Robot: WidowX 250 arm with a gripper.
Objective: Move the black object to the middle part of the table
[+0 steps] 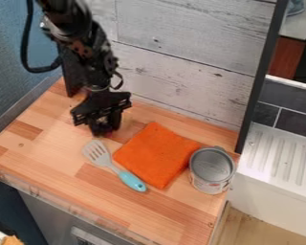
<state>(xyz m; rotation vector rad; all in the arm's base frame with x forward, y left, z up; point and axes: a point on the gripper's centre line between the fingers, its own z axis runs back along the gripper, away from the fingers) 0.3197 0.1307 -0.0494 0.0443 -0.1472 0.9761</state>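
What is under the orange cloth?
The wooden tabletop shows along edges of the orange cloth, so it seems to rest there. Its underside is covered, so whether anything is hidden beneath cannot be seen.

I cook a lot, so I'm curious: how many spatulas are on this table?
1. The spatula lies beside the orange cloth, toward the picture's lower left. Part of another could be hidden behind the claw.
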